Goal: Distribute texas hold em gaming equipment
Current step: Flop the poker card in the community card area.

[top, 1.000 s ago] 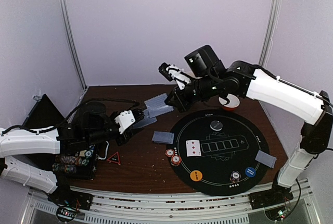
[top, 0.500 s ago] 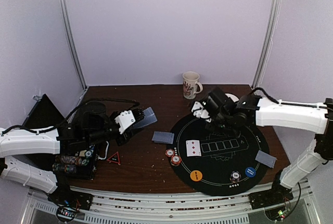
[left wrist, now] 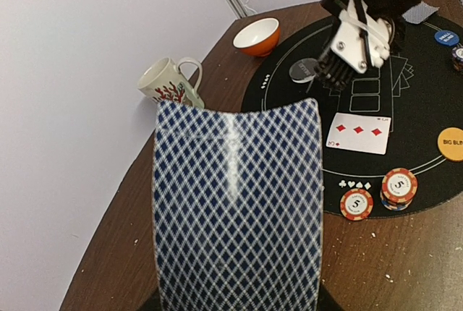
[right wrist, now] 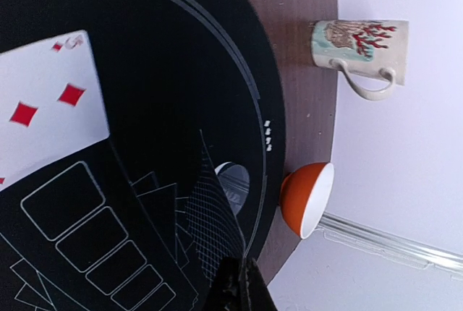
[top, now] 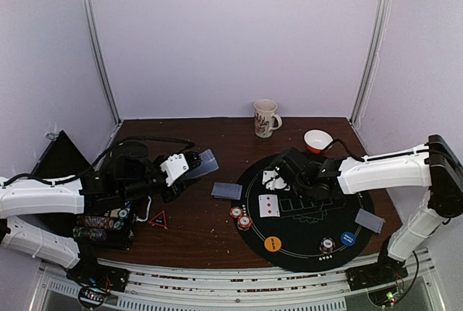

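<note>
The right gripper (right wrist: 236, 278), clamped shut on a card (right wrist: 217, 235), should lay it flat beside the face-up card (top: 268, 205), while the left gripper (top: 187, 168) grips the deck (left wrist: 239, 210).

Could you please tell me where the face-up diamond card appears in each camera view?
Top external: face-up diamond card on the left side of the black mat, beside two chips.
Left wrist: centre-right, right of the held cards.
Right wrist: upper left.
Shared landmark: the white mug.
</note>
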Robot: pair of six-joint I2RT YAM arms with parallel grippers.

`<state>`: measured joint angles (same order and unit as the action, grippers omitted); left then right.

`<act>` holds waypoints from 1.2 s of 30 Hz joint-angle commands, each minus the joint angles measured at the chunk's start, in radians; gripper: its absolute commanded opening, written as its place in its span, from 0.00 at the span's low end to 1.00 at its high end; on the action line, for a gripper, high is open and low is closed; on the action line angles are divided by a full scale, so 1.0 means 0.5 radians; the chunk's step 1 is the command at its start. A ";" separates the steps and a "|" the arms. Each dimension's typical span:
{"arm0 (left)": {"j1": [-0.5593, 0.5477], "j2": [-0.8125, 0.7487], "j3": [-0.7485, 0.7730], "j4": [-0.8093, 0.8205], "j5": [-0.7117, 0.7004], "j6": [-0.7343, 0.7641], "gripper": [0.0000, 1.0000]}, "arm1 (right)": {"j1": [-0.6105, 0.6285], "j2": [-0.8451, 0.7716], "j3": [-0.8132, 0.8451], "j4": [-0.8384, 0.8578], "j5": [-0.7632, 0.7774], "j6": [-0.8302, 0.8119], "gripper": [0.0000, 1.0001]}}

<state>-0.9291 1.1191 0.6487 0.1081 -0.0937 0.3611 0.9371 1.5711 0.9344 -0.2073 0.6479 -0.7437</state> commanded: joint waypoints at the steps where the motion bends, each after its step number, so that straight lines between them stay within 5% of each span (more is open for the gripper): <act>1: 0.000 0.000 0.014 0.122 0.005 -0.003 0.41 | -0.003 0.153 -0.140 0.030 -0.096 -0.079 0.00; 12: 0.002 -0.002 0.016 0.118 -0.003 -0.001 0.41 | -0.004 0.277 -0.100 -0.283 -0.697 0.114 0.00; 36: 0.002 0.008 0.016 0.123 -0.009 -0.001 0.41 | 0.002 0.314 -0.002 -0.570 -0.857 0.220 0.03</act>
<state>-0.9291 1.1202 0.6487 0.1081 -0.0937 0.3611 0.9344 1.7153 0.9310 -0.3985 0.2787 -0.6472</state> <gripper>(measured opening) 0.409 0.008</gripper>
